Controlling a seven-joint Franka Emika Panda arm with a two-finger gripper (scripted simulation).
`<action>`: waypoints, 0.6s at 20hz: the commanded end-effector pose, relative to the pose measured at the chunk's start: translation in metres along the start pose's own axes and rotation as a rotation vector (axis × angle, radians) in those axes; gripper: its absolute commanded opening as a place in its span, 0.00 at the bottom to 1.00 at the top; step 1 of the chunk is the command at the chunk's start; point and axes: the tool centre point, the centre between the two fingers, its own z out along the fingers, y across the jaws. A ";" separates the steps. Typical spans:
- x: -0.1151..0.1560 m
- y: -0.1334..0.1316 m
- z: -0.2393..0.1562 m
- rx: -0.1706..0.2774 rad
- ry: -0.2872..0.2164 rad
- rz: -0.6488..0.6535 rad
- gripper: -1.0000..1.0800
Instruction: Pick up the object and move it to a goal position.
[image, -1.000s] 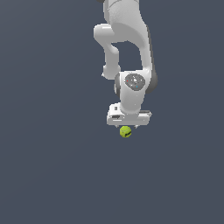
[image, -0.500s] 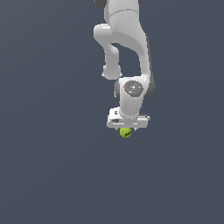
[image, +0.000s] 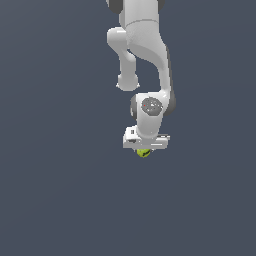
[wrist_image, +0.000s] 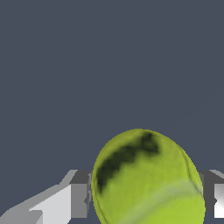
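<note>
We have the tennis ball (image: 144, 153) gripped between our claw (image: 145, 150) fingers, so only carrying it to the goal remains.

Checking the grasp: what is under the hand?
A yellow-green ball pokes out below the hand. Its upper part is hidden by the hand, so contact is unclear.

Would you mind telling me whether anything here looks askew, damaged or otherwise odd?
Nothing stands out. The yellow-green ball sits between the fingers of the white gripper, whole and with its dark mark showing. Only the plain grey surface lies around it.
</note>
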 end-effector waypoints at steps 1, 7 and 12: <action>0.000 0.000 0.001 0.000 0.000 0.000 0.00; 0.000 0.000 0.001 0.000 0.000 0.000 0.00; -0.002 0.004 -0.001 0.000 0.001 0.000 0.00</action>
